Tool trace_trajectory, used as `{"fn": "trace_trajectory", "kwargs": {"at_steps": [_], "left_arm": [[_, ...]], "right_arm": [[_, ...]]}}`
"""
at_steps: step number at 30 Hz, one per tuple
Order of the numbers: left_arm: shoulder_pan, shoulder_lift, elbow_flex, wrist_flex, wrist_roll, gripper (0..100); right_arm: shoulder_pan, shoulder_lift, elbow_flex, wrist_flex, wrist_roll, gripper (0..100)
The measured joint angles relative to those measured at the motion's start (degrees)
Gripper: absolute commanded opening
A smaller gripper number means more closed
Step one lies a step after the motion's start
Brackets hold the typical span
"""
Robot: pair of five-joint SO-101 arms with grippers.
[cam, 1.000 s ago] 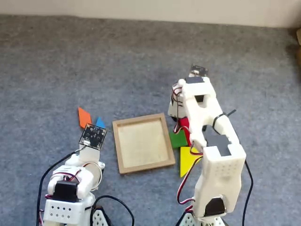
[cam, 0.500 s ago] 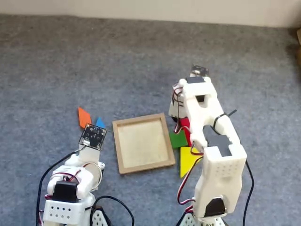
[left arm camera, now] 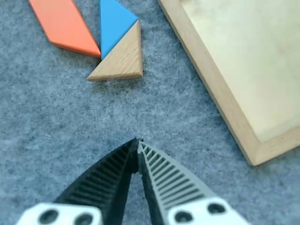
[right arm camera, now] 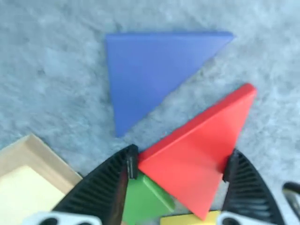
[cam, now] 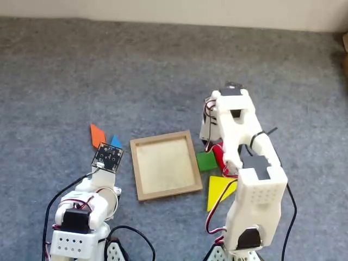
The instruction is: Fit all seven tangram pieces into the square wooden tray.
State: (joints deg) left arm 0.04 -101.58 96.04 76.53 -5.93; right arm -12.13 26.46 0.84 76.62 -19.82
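Red triangle [right arm camera: 194, 157] inside right pincer [right arm camera: 180, 164]

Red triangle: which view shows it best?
Right wrist view: the red triangle sits nearly whole between the fingers of the right gripper, touching both. High view: a red sliver beside that arm.

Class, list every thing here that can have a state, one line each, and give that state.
square wooden tray: empty, no piece fitted yet.
left pincer: shut, holding nothing.
right pincer: shut on the red triangle.
red triangle: gripped at two edges, outside the tray.
green square: loose beside the tray, partly under the red triangle.
orange parallelogram: flat on the carpet, unplaced.
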Motion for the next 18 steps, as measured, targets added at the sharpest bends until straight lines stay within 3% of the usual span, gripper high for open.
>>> {"fn": "trace_trajectory", "kwargs": {"at_steps": [18], "left_arm": [[0.00, 0.00, 0.00, 0.00, 0.00, 1]], "right_arm": [[0.79, -4.84, 3.43, 0.35, 5.36, 26.0]]}}
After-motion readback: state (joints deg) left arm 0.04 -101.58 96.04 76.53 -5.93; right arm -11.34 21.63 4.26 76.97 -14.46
